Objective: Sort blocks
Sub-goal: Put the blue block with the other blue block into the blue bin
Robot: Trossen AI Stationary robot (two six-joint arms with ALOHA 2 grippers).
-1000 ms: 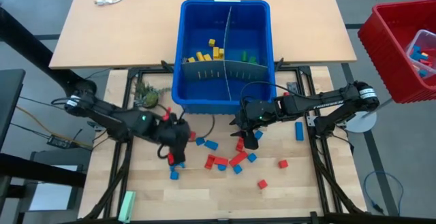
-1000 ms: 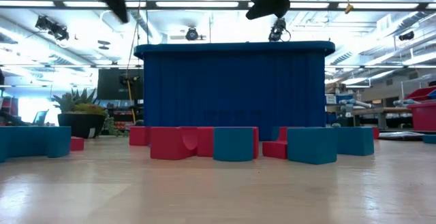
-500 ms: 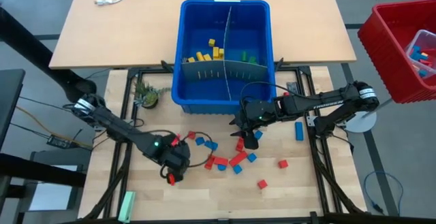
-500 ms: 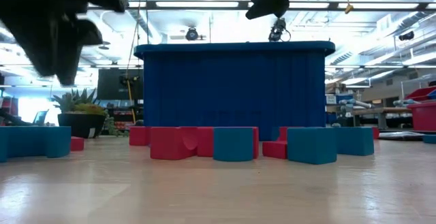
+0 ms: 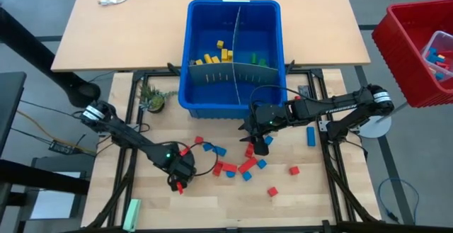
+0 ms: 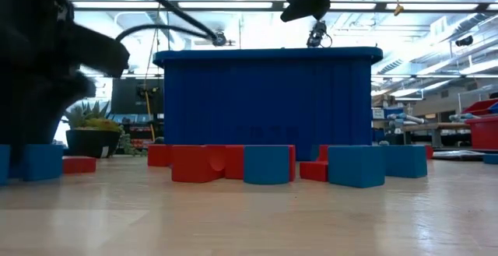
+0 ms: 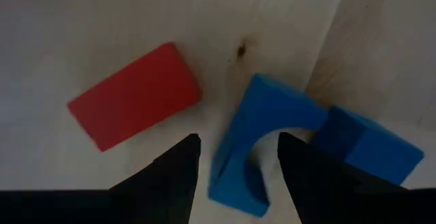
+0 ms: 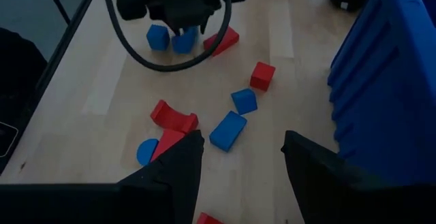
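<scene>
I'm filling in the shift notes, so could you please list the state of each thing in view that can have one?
Left gripper: open, low over the table, fingers astride a blue arch block.
Right gripper: open, empty, above the loose blocks by the bin.
Blue bin: upright, open-topped, yellow and green blocks inside.
Red block: flat on the table, beside the arch.
Red crate: open, holding items.
</scene>
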